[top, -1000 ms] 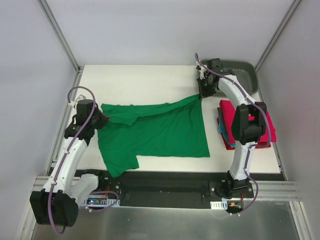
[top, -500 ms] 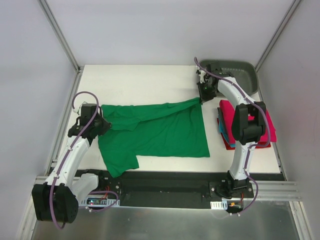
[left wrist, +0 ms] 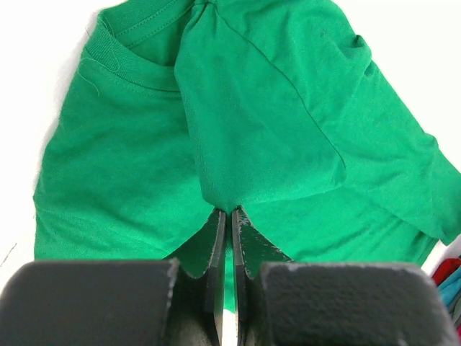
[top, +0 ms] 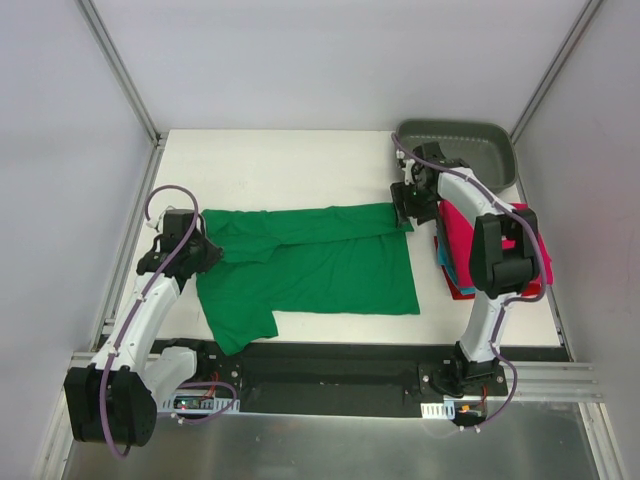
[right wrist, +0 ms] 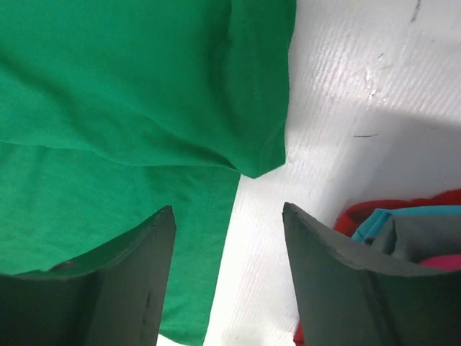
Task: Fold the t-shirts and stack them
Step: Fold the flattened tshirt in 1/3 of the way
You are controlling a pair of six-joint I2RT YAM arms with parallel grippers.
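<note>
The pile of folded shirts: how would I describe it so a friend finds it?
Start at the white table and go to its right edge, just nearer than the grey tray in the far corner. The pile of folded shirts sits there: crimson-pink on top, teal and red beneath, unlike the single green shirt spread mid-table.

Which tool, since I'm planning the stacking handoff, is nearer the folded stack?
Right. The right tool is open just beside the stack, over the green shirt's corner. The left tool is far off, shut on the shirt's opposite end.
</note>
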